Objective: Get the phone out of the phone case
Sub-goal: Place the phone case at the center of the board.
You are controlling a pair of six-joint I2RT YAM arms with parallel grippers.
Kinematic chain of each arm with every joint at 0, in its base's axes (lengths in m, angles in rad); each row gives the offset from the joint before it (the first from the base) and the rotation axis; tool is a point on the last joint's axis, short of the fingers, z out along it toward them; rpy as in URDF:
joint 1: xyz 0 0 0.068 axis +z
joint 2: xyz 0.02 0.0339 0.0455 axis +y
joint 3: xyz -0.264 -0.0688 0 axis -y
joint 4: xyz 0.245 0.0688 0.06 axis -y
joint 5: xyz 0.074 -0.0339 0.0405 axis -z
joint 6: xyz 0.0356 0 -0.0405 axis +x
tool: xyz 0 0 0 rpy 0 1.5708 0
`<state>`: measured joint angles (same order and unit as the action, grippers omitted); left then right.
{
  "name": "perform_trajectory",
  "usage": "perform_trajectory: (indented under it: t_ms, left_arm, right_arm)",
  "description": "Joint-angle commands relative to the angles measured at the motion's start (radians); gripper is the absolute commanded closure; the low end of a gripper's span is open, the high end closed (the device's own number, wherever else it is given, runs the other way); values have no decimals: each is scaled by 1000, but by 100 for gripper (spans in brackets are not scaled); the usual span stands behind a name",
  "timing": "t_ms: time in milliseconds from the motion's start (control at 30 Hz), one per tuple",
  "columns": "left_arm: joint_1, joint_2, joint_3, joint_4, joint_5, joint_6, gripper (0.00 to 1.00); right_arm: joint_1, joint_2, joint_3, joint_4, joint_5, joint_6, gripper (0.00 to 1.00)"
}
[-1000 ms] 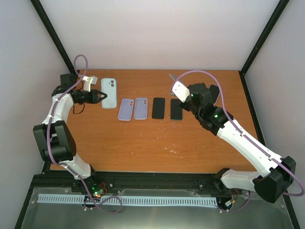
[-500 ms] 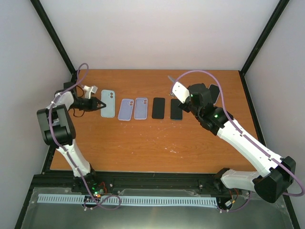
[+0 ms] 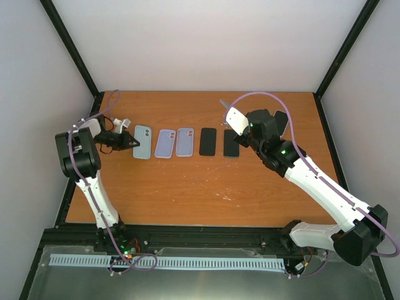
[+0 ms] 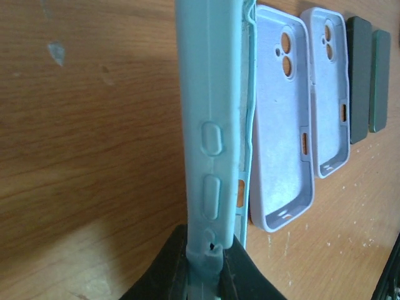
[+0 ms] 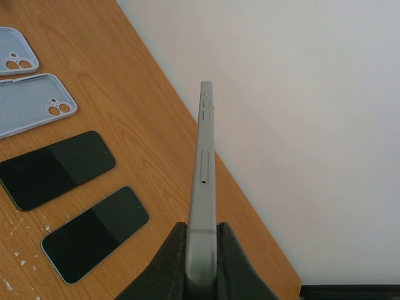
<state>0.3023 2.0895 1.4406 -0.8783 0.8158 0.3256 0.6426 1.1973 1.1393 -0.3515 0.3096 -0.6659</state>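
Note:
My left gripper is shut on the long side of a light teal phone case. It holds the case low over the table at the left end of the row. In the left wrist view the case shows edge-on with its side buttons, and the gripper pinches its long side. My right gripper is shut on a silver phone and holds it up off the table. In the right wrist view the phone stands edge-on between the gripper fingers.
Two empty lavender cases and two dark phones lie in a row on the wooden table. The black frame posts and white walls stand close around the table's left, back and right edges.
My left gripper has lowered the teal case toward the table, and the left arm has folded in. The right arm has not moved.

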Motion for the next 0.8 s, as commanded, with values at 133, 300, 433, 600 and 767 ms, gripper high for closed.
perform_trajectory:
  t_ms: [133,300,433,600,767]
  left_arm:
    - [-20,67,67,19,-56,-35,99]
    - [-52,87,57,52,-116,-72,99]
    - [-61,97,60,77,-123,-122,99]
    - [-81,98,49,103,-120,-154,99]
    - [-100,112,54,107,-112,-157,99]
  right_arm:
    - [-9,-24,-5,51,1,12,97]
    - [-9,-24,-4,51,-1,11,97]
    - [-9,-26,-6,49,1,9,97]
    - [-9,-28,-9,50,0,11,97]
    - [-9,-30,-9,50,-3,11,97]
